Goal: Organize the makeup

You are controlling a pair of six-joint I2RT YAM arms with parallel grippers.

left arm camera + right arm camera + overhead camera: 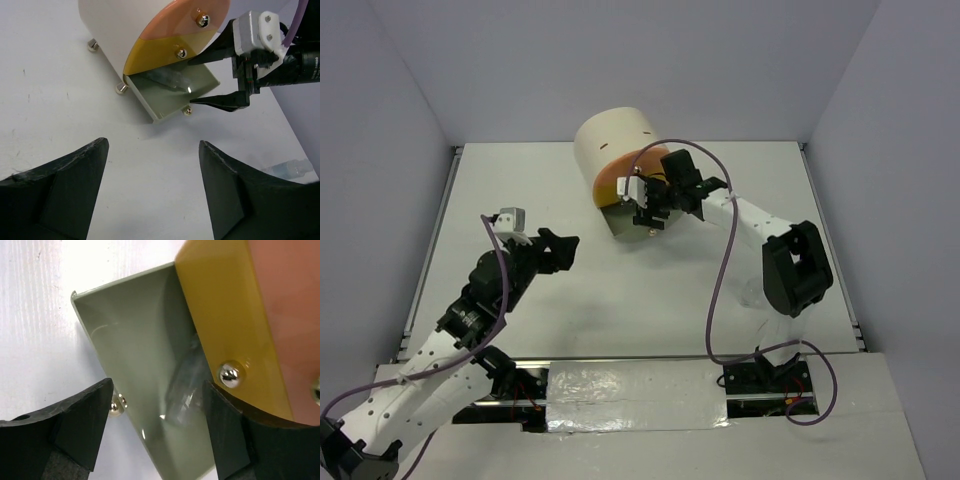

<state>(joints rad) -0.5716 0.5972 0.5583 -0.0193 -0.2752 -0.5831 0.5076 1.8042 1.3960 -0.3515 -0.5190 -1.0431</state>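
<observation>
Here: white table (620, 300), grey walls (620, 60); left pincer (152, 147) apart, right pincer (157, 390) apart.

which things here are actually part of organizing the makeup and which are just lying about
Part of the job:
- clear item, maybe a bottle, inside the open grey-green drawer
- clear little bottle lying on the table

Not makeup:
- cream drawer unit, storage only
- its shut yellow drawer
</observation>
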